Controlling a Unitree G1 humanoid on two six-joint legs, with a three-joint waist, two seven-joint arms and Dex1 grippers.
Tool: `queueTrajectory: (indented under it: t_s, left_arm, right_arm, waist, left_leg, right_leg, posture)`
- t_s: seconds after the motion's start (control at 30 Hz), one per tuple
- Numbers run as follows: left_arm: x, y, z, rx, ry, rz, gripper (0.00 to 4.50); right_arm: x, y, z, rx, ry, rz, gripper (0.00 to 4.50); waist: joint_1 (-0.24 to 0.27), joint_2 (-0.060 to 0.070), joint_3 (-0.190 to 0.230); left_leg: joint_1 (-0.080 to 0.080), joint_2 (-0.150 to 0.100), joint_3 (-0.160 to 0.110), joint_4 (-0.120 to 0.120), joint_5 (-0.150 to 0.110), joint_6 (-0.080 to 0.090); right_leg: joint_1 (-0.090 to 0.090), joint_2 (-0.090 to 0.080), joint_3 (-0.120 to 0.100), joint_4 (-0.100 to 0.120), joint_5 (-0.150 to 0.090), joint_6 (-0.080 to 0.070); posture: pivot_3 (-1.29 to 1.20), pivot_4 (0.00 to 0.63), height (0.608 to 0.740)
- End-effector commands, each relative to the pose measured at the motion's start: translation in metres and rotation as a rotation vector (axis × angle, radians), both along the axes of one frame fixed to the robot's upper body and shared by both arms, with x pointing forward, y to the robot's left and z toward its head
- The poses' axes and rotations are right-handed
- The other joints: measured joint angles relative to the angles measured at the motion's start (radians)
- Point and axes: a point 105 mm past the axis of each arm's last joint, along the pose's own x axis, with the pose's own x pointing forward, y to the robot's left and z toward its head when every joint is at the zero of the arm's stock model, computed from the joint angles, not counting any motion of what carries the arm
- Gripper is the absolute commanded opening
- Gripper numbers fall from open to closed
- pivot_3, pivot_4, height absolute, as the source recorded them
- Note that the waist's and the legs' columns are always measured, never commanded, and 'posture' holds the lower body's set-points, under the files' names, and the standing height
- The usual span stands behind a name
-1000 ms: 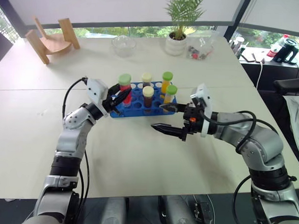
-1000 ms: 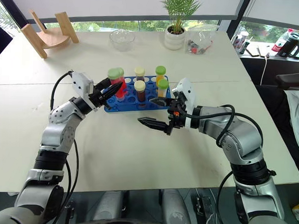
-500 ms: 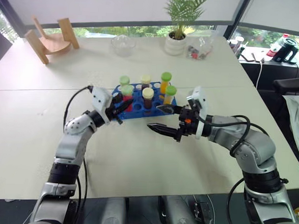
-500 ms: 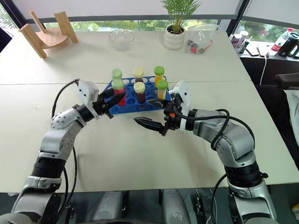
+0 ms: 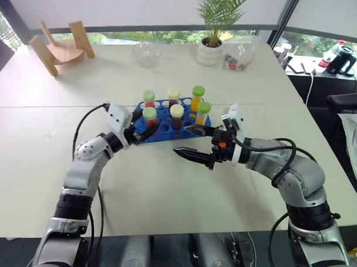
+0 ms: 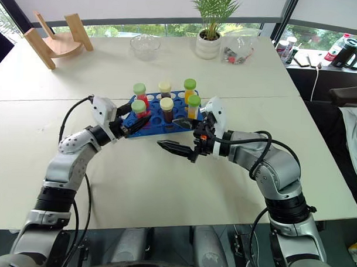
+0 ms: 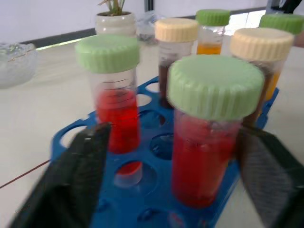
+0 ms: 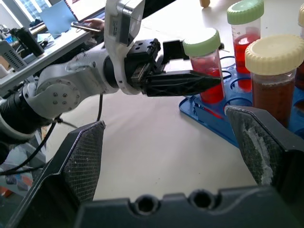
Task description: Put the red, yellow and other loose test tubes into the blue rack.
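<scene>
Standing in the blue rack (image 5: 167,118) are six test tubes, all upright in their holes. Two have red liquid and green caps: the near red tube (image 5: 150,116) sits at the rack's left front corner, and the far red tube (image 5: 148,98) is behind it. Two brown tubes (image 5: 177,114) with cream caps stand in the middle. Two yellow tubes (image 5: 198,96) with green caps stand on the right side.

The left hand (image 5: 144,130) is by the near red tube, with its fingers spread wide, one on each side of the tube and not squeezing it. The right hand (image 5: 189,141) hangs over the tabletop (image 5: 165,186) just in front of the rack's right end. Its fingers are spread wide too, and it holds nothing.
</scene>
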Motion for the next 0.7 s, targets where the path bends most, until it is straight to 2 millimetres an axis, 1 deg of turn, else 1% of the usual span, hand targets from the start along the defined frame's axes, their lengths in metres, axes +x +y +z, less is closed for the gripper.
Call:
queueTrajectory:
  t_s: [0.03, 0.1, 0.13, 0.17, 0.23, 0.3, 0.37, 0.4, 0.47, 0.5, 0.57, 0.7]
  left_arm:
    - [-0.016, 0.018, 0.026, 0.056, -0.027, -0.030, 4.44]
    - [-0.033, 0.033, 0.023, 0.122, 0.044, -0.072, 4.44]
    - [-0.048, 0.047, 0.016, 0.175, 0.118, -0.099, 4.44]
    - [-0.059, 0.056, 0.011, 0.209, 0.170, -0.119, 4.44]
    - [-0.073, 0.064, 0.006, 0.241, 0.239, -0.139, 4.44]
    - [-0.098, 0.076, -0.006, 0.264, 0.362, -0.172, 4.44]
    - [-0.112, 0.078, -0.010, 0.248, 0.424, -0.185, 4.44]
    - [-0.116, 0.078, -0.014, 0.253, 0.434, -0.180, 4.44]
    - [-0.123, 0.082, -0.031, 0.238, 0.481, -0.152, 4.44]
    - [-0.123, 0.084, -0.036, 0.230, 0.488, -0.137, 4.44]
    - [-0.122, 0.083, -0.039, 0.226, 0.482, -0.124, 4.44]
    - [-0.116, 0.077, -0.038, 0.177, 0.451, -0.107, 4.44]
  right_arm:
    - [-0.011, -0.011, 0.001, -0.026, -0.014, 0.022, 4.50]
    - [-0.022, -0.022, -0.005, -0.059, 0.021, 0.038, 4.50]
    - [-0.028, -0.033, -0.014, -0.102, 0.059, 0.043, 4.50]
    - [-0.033, -0.040, -0.020, -0.131, 0.086, 0.048, 4.50]
    - [-0.039, -0.050, -0.028, -0.168, 0.118, 0.050, 4.50]
    - [-0.043, -0.070, -0.046, -0.251, 0.175, 0.031, 4.50]
    - [-0.042, -0.083, -0.055, -0.285, 0.206, 0.012, 4.50]
    - [-0.040, -0.086, -0.056, -0.286, 0.207, 0.002, 4.50]
    - [-0.029, -0.090, -0.056, -0.281, 0.193, -0.029, 4.50]
    - [-0.025, -0.091, -0.056, -0.282, 0.186, -0.037, 4.50]
    - [-0.022, -0.093, -0.057, -0.286, 0.180, -0.041, 4.50]
    - [-0.021, -0.092, -0.055, -0.290, 0.171, -0.035, 4.50]
  waist:
    - [-0.001, 0.000, 0.000]
    - [-0.001, 0.000, 0.000]
    - [-0.001, 0.000, 0.000]
    - [-0.005, 0.000, 0.000]
    - [-0.004, 0.001, 0.001]
    - [-0.003, 0.001, 0.001]
    - [0.000, 0.001, 0.001]
    - [0.002, 0.001, 0.001]
    - [0.000, 0.001, 0.001]
    - [0.000, 0.001, 0.001]
    - [-0.001, 0.001, 0.001]
    - [0.003, 0.001, 0.001]
  left_leg:
    - [0.000, 0.000, 0.000, 0.000, 0.000, 0.000]
    - [0.000, 0.000, 0.000, -0.001, 0.000, 0.000]
    - [-0.001, 0.000, 0.000, -0.001, 0.000, 0.000]
    - [-0.001, 0.001, 0.000, -0.002, 0.000, 0.001]
    - [0.001, 0.001, 0.003, -0.010, -0.001, 0.001]
    - [0.002, 0.001, 0.002, -0.011, 0.000, 0.001]
    - [0.002, 0.002, 0.003, -0.012, 0.000, 0.001]
    - [0.002, 0.002, 0.003, -0.012, 0.000, 0.001]
    - [0.002, 0.002, 0.003, -0.012, 0.000, 0.001]
    - [0.002, 0.002, 0.004, -0.012, 0.000, 0.001]
    - [0.002, 0.002, 0.005, -0.012, 0.000, 0.001]
    - [0.002, 0.002, 0.004, -0.012, 0.000, 0.001]
  right_leg:
    - [0.000, 0.000, 0.000, 0.000, 0.000, 0.000]
    - [0.000, 0.000, 0.000, -0.001, 0.000, 0.000]
    - [0.000, 0.000, 0.000, -0.002, 0.000, 0.000]
    - [-0.001, 0.000, 0.000, -0.003, 0.000, 0.000]
    - [-0.001, -0.001, 0.001, -0.007, -0.001, -0.001]
    - [-0.001, 0.000, 0.001, -0.008, -0.001, -0.002]
    - [-0.001, 0.000, 0.001, -0.011, -0.001, -0.002]
    - [0.000, -0.001, 0.001, -0.012, -0.001, -0.002]
    - [0.000, -0.001, 0.001, -0.013, -0.001, -0.002]
    - [0.000, -0.001, 0.001, -0.014, -0.001, -0.002]
    - [0.000, 0.000, 0.002, -0.014, -0.001, -0.002]
    - [0.000, 0.000, 0.002, -0.014, -0.001, -0.002]
  posture:
    - [0.00, 0.150, 0.740]
    - [0.00, 0.150, 0.740]
    - [0.00, 0.150, 0.740]
    - [0.00, 0.150, 0.740]
    - [0.00, 0.150, 0.740]
    - [0.00, 0.150, 0.740]
    - [0.00, 0.150, 0.740]
    - [0.00, 0.150, 0.740]
    - [0.00, 0.150, 0.740]
    - [0.00, 0.150, 0.740]
    - [0.00, 0.150, 0.740]
    - [0.00, 0.150, 0.740]
